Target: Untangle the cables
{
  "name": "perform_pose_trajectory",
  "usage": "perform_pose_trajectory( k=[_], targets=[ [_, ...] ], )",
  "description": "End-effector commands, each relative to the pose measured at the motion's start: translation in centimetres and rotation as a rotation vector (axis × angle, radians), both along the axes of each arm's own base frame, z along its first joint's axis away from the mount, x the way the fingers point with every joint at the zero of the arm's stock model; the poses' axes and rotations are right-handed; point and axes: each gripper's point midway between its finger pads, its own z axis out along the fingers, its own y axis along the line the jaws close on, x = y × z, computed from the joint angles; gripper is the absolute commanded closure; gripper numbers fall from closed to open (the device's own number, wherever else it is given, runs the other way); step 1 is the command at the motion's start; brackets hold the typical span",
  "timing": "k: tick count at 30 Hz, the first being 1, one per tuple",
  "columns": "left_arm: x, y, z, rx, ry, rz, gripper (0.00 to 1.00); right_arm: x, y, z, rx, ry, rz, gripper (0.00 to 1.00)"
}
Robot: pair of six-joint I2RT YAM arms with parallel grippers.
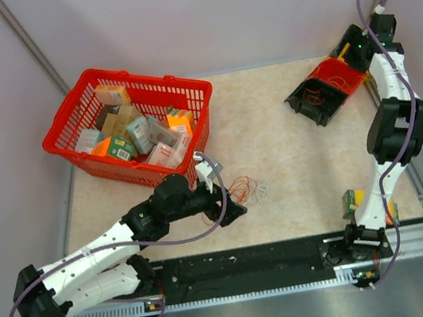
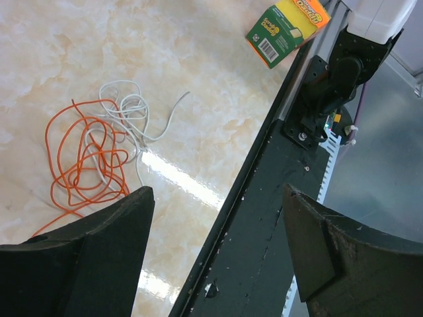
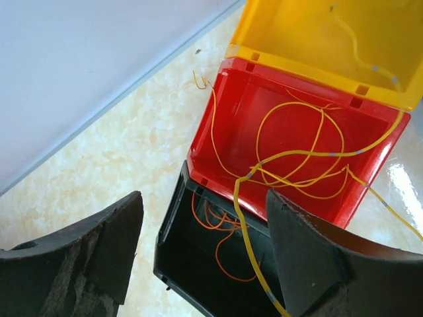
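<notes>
Since the left gripper (image 2: 215, 198) stands wide and empty, I risk pinching orange and white strands together and cinching the knot. The cables (image 2: 92, 152) lie on the table (image 2: 198, 79), left of that wrist frame, beside its finger; long axis lower left to upper right, white tail pointing upper right. The right gripper (image 3: 203, 198) is also apart, over the red bin (image 3: 231, 92); yellow wire (image 3: 243, 211) could snag a finger.

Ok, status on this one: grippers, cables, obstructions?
Open left gripper beside the cables, orange-white tangle on table. Open right gripper over red bin holding yellow wire. Nothing lies across the tangle.
</notes>
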Motion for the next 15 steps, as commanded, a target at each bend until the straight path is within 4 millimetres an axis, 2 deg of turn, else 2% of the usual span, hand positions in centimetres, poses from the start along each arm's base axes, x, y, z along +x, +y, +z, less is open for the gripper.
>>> perform_pose_trajectory(
  k=[1, 4, 6, 8, 12, 13, 15],
  targets=[
    [0.2, 0.1, 1.9, -0.051, -0.068, -0.008, 0.18, 0.1, -0.1, 2.7, -0.024, -0.057, -0.021, 0.27],
    [0.3, 0.3, 2.0, -0.052, -0.078, -0.006, 0.18, 0.6, 1.1, 1.7, 0.019, -0.054, 0.04, 0.37],
    [0.3, 0.3, 2.0, -0.056, -0.08, -0.004, 0.18, 0.9, 1.4, 1.1, 0.033, -0.049, 0.054, 0.58],
    [0.3, 0.3, 1.9, -0.059, -0.077, -0.006, 0.17, 1.0, 1.8, 0.9, 0.042, -0.05, 0.07, 0.74],
    [0.2, 0.1, 1.6, -0.055, -0.064, -0.01, 0.17, 0.7, 4.8, 1.5, 0.053, -0.074, 0.147, 0.97],
    [0.2, 0.1, 1.5, -0.053, -0.064, -0.01, 0.18, 0.5, 5.8, 1.6, 0.056, -0.076, 0.166, 1.0],
    [0.3, 0.1, 1.4, -0.05, -0.061, -0.007, 0.18, 0.0, 7.0, 2.0, 0.05, -0.078, 0.182, 1.0]
  ],
)
